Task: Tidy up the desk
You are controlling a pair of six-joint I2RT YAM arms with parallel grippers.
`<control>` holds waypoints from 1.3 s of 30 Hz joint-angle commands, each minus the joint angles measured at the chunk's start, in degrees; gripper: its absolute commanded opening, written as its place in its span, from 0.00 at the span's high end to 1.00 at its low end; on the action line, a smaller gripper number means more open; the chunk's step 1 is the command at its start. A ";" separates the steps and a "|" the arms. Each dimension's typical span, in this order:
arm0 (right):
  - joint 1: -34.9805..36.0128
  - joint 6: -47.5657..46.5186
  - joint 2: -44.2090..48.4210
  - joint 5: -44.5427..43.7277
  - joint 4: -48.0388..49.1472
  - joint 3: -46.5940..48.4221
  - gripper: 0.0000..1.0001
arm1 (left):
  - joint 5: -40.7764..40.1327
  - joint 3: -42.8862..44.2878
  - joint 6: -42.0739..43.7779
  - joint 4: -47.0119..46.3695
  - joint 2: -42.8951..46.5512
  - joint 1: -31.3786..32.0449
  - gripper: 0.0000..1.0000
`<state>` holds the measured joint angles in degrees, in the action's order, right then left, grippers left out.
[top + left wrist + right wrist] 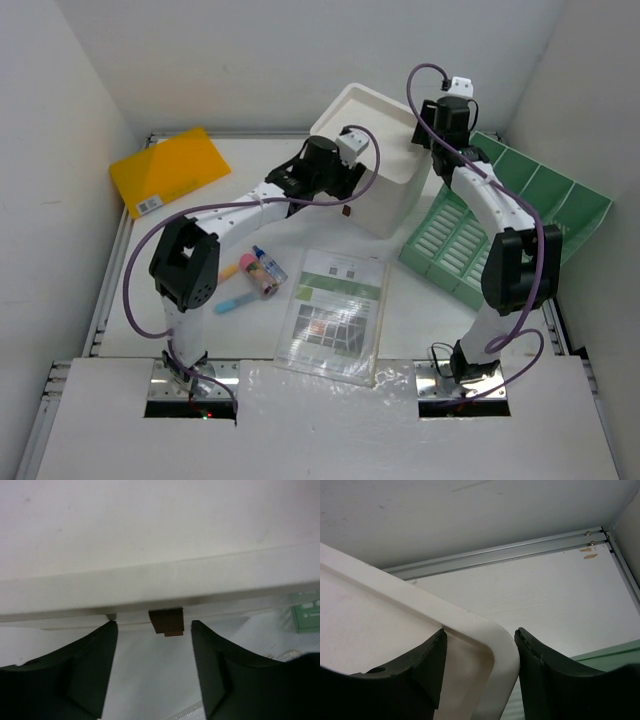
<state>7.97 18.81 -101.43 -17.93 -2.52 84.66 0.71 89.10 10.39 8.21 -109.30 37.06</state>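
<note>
Top external, tabletop (425,320): lay beneath both arms; its bare white surface showed between and below the left jaws
White box (385,195): stood at the far middle; step in hand was probably opening its drawer
Left gripper (153,626): jaws wide, flanking the brown tab (167,622), not touching it
Right gripper (480,632): jaws wide, astride the box's rounded rim corner
Brown tab: next move likely called for closing squarely on it
</note>
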 commanded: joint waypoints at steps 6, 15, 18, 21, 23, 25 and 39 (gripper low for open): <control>1.96 0.88 -1.23 -1.58 5.25 -2.48 0.51 | -2.21 5.29 -2.13 -0.39 -1.45 0.73 0.63; 2.05 1.85 -3.60 -1.13 4.73 -1.35 0.83 | -3.79 5.74 0.24 1.02 -0.23 0.73 1.00; 1.97 1.50 -3.95 -2.80 3.06 -0.29 1.00 | -4.31 1.02 2.17 0.85 3.11 0.82 1.00; 1.97 1.50 -3.60 -4.47 2.96 -0.99 1.00 | -7.03 -6.29 5.60 -1.17 9.26 0.74 1.00; 1.96 2.11 -3.08 -5.61 3.22 -1.60 1.00 | -8.79 -11.02 7.88 -1.44 13.66 0.73 1.00; 1.96 2.81 -2.46 -7.46 4.10 -2.48 1.00 | -9.32 -15.33 9.29 -1.18 17.69 0.73 1.00; 2.32 4.22 -2.64 -6.24 4.63 -2.40 1.00 | 1.66 -10.53 7.10 -6.35 13.51 0.73 0.25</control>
<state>9.61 20.36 -102.21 -22.61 2.35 83.35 -0.62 75.24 18.87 7.57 -92.62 37.28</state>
